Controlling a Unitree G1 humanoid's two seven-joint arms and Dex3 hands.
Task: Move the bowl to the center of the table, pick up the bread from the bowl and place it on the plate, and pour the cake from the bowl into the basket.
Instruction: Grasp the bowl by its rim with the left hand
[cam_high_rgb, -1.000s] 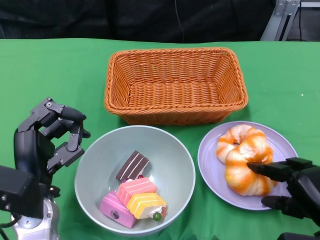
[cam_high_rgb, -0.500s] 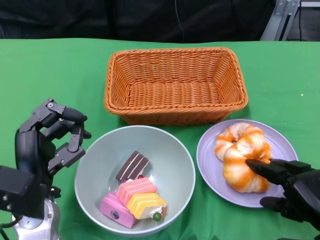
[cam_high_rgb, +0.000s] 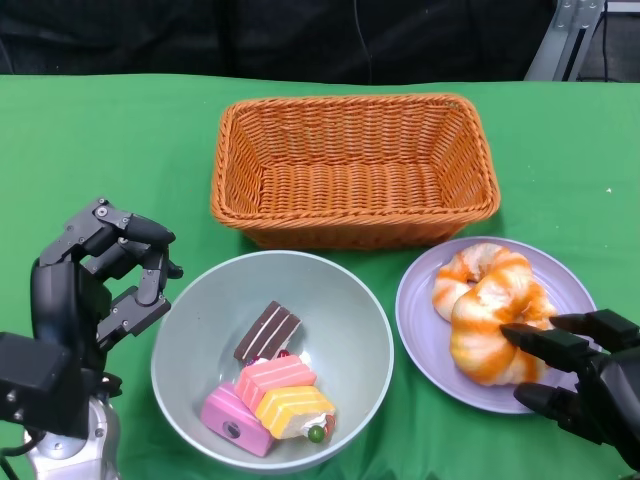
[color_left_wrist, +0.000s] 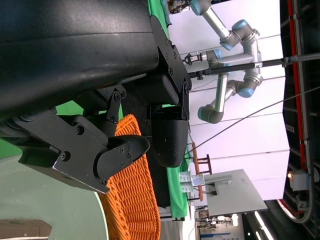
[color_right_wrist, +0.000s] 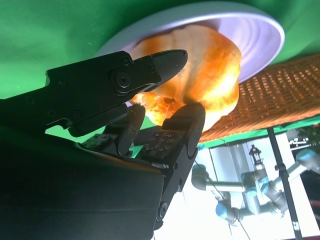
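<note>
The bread (cam_high_rgb: 492, 322) lay on the plate (cam_high_rgb: 420, 300), the right hand (cam_high_rgb: 580, 375) spread at it, grip unclear; left hand (cam_high_rgb: 95, 285) empty, fingers closed; lifting the bread looked next.

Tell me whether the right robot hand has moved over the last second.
Yes. The right robot hand has slipped down the bread toward the plate's near rim.

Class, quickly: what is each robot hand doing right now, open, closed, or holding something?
Left robot hand: closed, holding nothing, beside the grey-green bowl.
Right robot hand: fingers at the orange-and-white twisted bread on the lilac plate; a grip cannot be told.
</note>
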